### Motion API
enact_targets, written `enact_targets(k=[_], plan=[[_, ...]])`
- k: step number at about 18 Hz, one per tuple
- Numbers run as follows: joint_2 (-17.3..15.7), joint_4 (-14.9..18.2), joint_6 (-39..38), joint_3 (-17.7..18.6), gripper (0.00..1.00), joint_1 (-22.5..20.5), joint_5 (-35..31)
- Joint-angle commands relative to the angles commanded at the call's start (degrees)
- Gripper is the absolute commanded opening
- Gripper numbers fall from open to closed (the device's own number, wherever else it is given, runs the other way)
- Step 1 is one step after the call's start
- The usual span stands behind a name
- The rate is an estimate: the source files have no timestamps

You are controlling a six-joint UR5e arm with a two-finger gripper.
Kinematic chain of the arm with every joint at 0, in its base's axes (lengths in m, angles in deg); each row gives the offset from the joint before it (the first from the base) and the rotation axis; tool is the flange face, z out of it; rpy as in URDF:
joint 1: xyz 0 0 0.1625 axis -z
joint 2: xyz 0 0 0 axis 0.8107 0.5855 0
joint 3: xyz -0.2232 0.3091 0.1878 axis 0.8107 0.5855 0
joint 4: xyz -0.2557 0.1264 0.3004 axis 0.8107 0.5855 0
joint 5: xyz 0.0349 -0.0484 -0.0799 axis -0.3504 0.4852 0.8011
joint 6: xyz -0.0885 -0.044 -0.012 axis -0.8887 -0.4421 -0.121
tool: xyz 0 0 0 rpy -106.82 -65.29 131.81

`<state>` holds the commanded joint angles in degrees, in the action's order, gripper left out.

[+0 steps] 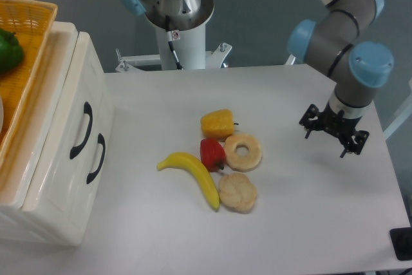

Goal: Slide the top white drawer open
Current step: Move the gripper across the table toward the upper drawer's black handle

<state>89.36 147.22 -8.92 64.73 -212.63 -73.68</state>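
Note:
The cream-white cabinet (61, 178) stands at the table's left edge, its front facing right. The top white drawer (72, 88) sits flush and closed, with its curved black handle (82, 131) just left of the lower drawer's handle (96, 158). My gripper (326, 145) hangs over the right side of the table, far from the cabinet. It points down with its fingers spread and nothing between them.
An orange wicker basket (29, 24) holding a green pepper (9, 51) rests on the cabinet. Mid-table lie a banana (196, 177), a red pepper (212, 152), a yellow pepper (217, 123), a ring-shaped pastry (243, 151) and a round biscuit (237, 192). The arm's base (174, 4) stands behind.

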Motion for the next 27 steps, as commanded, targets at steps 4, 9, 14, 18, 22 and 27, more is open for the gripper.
enact_targets(k=[4, 9, 14, 18, 22, 27], plan=[[-2.37, 0.27, -8.85, 1.31, 1.00, 3.16, 0.00], [-4.13, 0.26, -25.83, 1.23, 1.00, 10.54, 0.26], [-4.84, 0.79, -36.92, 0.53, 1.00, 15.73, 1.49], [-4.84, 1.05, -38.87, 0.53, 1.00, 17.14, 1.49], [-6.68, 7.72, -41.14, -0.08, 1.00, 19.86, 5.43], [-6.86, 10.81, -45.89, -0.88, 1.00, 25.75, 10.01]])
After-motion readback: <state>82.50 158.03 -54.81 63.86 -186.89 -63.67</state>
